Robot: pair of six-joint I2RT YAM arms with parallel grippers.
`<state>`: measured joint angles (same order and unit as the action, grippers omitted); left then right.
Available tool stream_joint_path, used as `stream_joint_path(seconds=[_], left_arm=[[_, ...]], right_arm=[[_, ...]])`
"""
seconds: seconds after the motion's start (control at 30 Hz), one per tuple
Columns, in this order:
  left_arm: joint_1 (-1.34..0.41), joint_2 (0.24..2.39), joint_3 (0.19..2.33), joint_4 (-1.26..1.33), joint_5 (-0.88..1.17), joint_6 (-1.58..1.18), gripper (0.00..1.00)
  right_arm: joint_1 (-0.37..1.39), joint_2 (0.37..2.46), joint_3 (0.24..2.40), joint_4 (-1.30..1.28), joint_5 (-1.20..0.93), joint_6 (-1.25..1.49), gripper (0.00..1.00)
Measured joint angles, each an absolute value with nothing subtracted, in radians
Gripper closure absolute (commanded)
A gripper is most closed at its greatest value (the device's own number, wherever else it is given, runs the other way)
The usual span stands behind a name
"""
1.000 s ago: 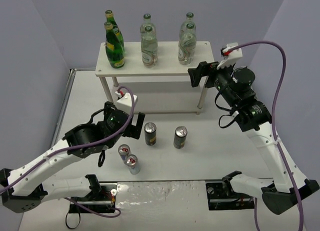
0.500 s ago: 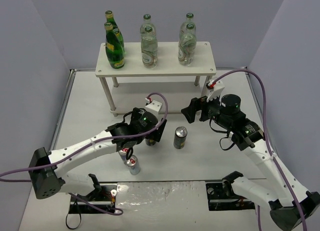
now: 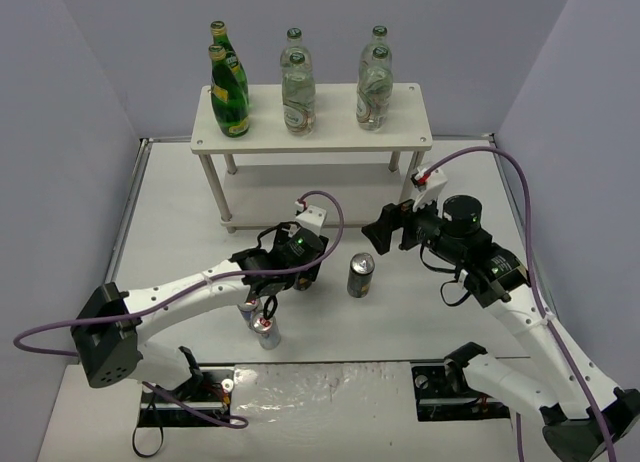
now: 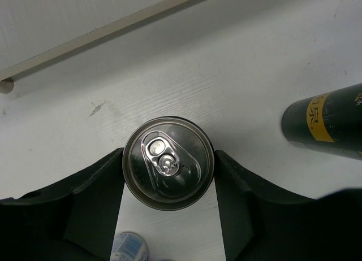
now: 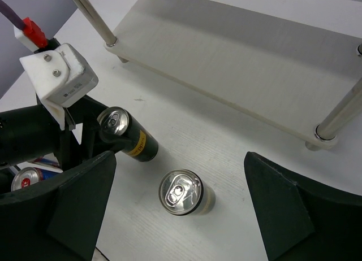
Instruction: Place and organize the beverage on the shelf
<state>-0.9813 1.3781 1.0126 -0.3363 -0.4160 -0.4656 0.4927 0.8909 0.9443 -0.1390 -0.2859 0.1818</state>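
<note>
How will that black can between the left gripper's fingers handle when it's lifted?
The black can looks sealed, tab flat, so probably heavy for its size. Its smooth round wall may slip or swivel in the left gripper.

Top camera looks down from afar; both wrist cameras, close above, share a black can (image 4: 168, 162)

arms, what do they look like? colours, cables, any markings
The left arm and right arm have white links, black joints and black fingers. A purple cable trails along each, and a white box with a red plug sits at each wrist.
</note>
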Motion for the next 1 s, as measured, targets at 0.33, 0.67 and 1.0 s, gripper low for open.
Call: stream_joint_path(seconds=[0.33, 0.67, 1.0], left_arm=[[-0.98, 1.317, 1.027, -0.428, -0.433, -0.461, 0.98], [-0.98, 1.261, 1.405, -0.746, -0.451, -0.453, 0.98], [-0.979, 1.262, 1.713, -1.006, -0.275, -0.433, 0.98]], right_arm=[[0.493, 0.888, 0.925, -0.128, -0.311, 0.163, 0.1], [0.677, 0.905, 0.782, 0.148, -0.564, 0.097, 0.12], [0.885, 1.157, 0.783, 0.473, -0.413, -0.002, 0.21]])
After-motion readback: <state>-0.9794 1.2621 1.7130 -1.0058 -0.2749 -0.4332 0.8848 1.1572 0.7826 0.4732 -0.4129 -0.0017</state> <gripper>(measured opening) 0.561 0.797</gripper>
